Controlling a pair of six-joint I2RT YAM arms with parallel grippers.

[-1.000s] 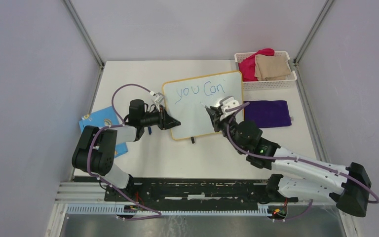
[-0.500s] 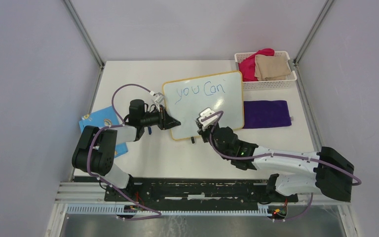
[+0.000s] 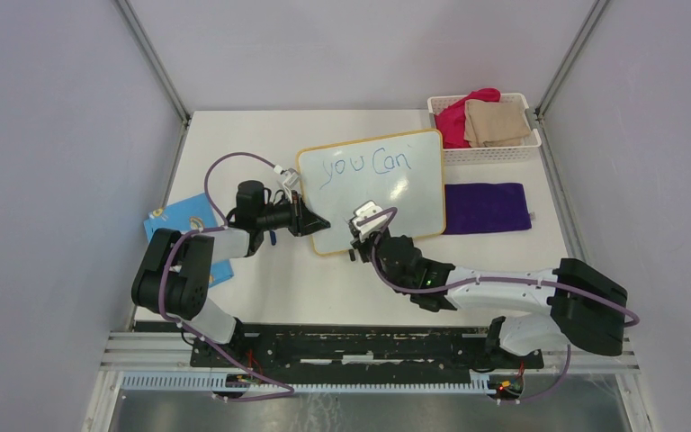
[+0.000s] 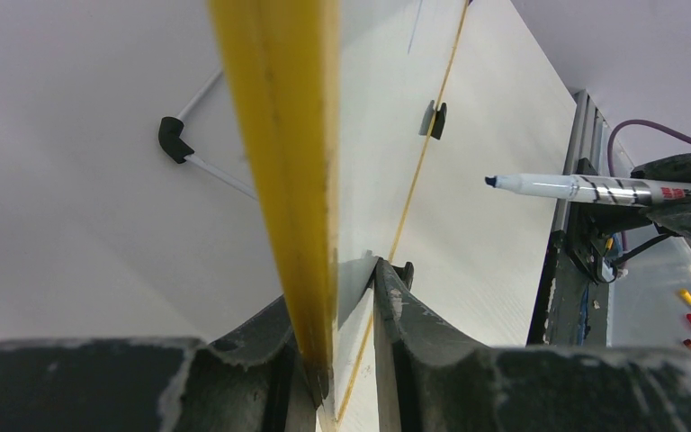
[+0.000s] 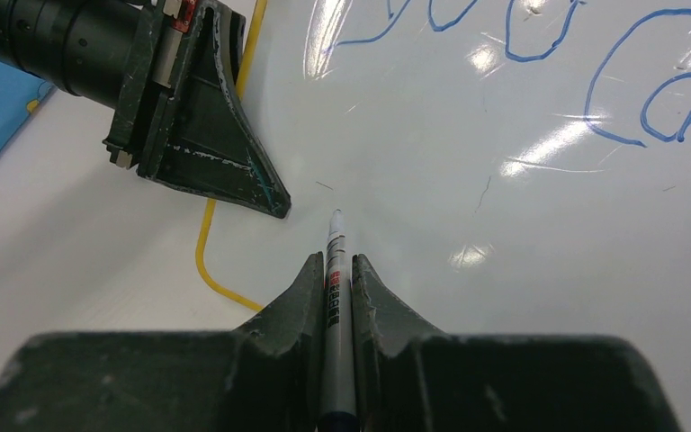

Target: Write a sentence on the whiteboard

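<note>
Up in the far right corner of the table we've got the only container, a white basket [image 3: 486,151], and it holds two folded cloths: a red one [image 3: 454,121] and a tan one [image 3: 497,121]. Just in front of it, a purple cloth [image 3: 486,207] lies flat on the table, right beside the whiteboard [image 3: 414,202].

The whiteboard sits mid-table, a bit skewed. The sentence [image 3: 364,165] on it reads "you Can" in blue along the top, so we count two words, and the lower half is blank.

Now the claws. The left gripper [image 3: 310,222] is squeezed down on the board's left edge. From the left wrist cam we see its jaws pinched right onto the yellow rim [image 4: 279,135] with basically no gap.

The right gripper [image 3: 364,227] sits at the board's lower left corner, jaws nearly closed around a marker [image 5: 335,270]. The marker pokes out between the fingers, cap off. Its tip is over the white surface, close to the left gripper. We honestly can't tell if the tip is touching the board.

Quick count:
- one board, with one black foot [image 3: 353,256] visible on its near edge
- several markers, one of them in the right gripper
- three cloths in total
- two arms
- one blue card [image 3: 180,225] at the table's left edge, partly under the left arm
</note>
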